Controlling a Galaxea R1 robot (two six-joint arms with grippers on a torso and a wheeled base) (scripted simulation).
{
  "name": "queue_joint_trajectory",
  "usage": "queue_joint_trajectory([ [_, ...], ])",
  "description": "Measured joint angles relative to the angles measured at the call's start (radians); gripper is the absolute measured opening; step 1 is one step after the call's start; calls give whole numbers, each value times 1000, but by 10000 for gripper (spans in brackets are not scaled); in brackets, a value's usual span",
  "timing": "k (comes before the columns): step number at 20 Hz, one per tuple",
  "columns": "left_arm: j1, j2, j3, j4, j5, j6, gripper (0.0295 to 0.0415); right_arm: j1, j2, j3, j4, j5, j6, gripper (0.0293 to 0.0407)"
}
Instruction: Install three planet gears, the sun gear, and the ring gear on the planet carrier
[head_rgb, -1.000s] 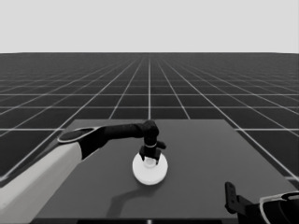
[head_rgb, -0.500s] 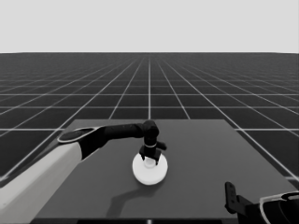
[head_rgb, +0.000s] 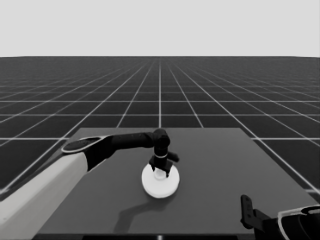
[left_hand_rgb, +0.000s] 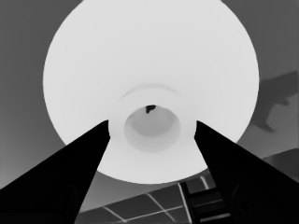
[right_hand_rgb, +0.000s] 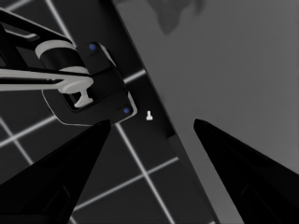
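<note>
In the head view the left gripper (head_rgb: 160, 169) is hanging over the larger round part (head_rgb: 160, 182) at lower centre, hiding its middle. The left wrist view is showing the fingers (left_hand_rgb: 70, 177) spread, flanking its raised hub untouched. The right gripper (right_hand_rgb: 149, 154), fingers apart, is waiting at the lower right corner.

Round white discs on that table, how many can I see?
1. A single larger round part lies near the table's middle, with the left gripper directly over its central hole. The smaller round part and gears may sit hidden beneath it. The right arm is parked at the lower right corner.
</note>
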Motion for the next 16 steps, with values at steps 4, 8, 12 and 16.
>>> queue_joint_trajectory([
  [4, 0, 0, 0, 0, 0, 31, 373, 0, 0, 0, 0, 0, 0, 385],
  [8, -1, 0, 0, 0, 0, 38, 384, 0, 0, 0, 0, 0, 0, 385],
  [12, -1, 0, 0, 0, 0, 39, 385, 0, 0, 0, 0, 0, 0, 385],
  [16, -247, -29, 106, -234, 57, -444, 385, 0, 0, 0, 0, 0, 0, 385],
])
